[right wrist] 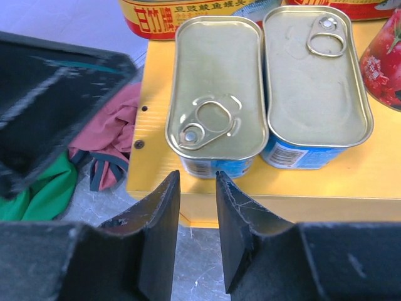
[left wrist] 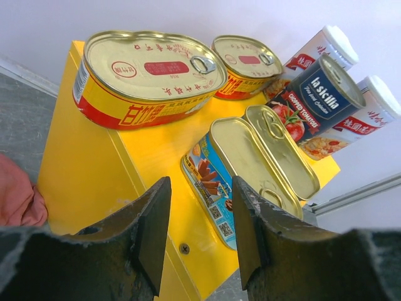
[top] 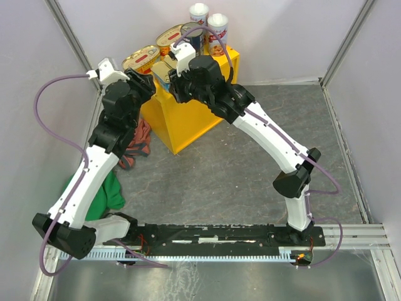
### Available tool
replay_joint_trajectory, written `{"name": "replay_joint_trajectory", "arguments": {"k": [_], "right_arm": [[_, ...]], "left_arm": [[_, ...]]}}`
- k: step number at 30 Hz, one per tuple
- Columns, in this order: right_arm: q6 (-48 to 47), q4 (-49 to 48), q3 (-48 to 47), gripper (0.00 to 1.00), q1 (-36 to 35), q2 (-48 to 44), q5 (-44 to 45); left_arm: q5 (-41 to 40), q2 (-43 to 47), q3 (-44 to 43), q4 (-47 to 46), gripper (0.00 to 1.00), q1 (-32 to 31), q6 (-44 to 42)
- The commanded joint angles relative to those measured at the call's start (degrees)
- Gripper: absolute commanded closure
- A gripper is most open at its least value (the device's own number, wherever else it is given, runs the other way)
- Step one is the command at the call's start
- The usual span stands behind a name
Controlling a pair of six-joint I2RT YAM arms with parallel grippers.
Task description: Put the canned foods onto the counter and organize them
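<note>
Beside counter [top: 188, 119], red cloth [top: 139, 147] & green cloth [top: 111, 193]; both hands narrow, empty.

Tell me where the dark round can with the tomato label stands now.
In the left wrist view, the dark round tomato can stands at the right on the yellow box, between the two tall white-topped cylinders and beside the two rectangular gold tins.

Bright yellow counter [left wrist: 94, 169] carries gold-lidded oval tins [left wrist: 150, 78] with red-and-yellow sides, blue-sided rectangular tins [right wrist: 216, 94], and a navy tomato can [left wrist: 319, 97]. Beside it lies a red cloth [right wrist: 109, 135].
</note>
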State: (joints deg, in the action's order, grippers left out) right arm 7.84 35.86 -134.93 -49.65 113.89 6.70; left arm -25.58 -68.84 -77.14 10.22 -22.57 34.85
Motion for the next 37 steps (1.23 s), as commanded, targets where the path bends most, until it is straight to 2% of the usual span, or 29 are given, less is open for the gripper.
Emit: {"name": "replay_joint_trajectory", "arguments": {"k": [1, 7, 11, 15, 17, 25, 29, 37], "right_arm": [[0.9, -0.1, -3.0, 0.62, 0.9, 0.0, -0.5], [1.6, -0.8, 6.1, 0.54, 0.9, -8.1, 0.1], [2.1, -4.0, 20.5, 0.32, 0.9, -18.0, 4.4], [3.7, -6.0, 34.6, 0.09, 1.1, -27.8, 14.0], [6.4, -5.9, 40.8, 0.01, 1.1, -32.1, 19.7], [18.1, 5.7, 56.2, 0.01, 1.2, -43.3, 36.6], [21.6, 9.4, 61.5, 0.01, 1.1, -47.2, 39.2], [24.1, 10.4, 68.2, 0.01, 1.1, -50.8, 40.6]], "left_arm": [[-1.9, 4.0, 0.4, -1.6, 0.49, 0.3, 0.9], [-1.8, 8.8, 2.2, 2.6, 0.48, 0.3, 0.0], [-2.6, 13.7, 6.6, 6.1, 0.46, 0.3, -0.9], [-3.1, 19.1, 13.2, 8.5, 0.43, 0.3, -1.5], [-3.3, 22.0, 17.6, 8.4, 0.40, 0.2, -1.7], [-7.1, 33.0, 32.1, 8.4, 0.34, 0.2, -3.0], [-9.5, 35.5, 35.6, 8.4, 0.33, 0.2, -5.1], [-9.9, 36.8, 37.6, 8.7, 0.33, 0.3, -7.1]]}}
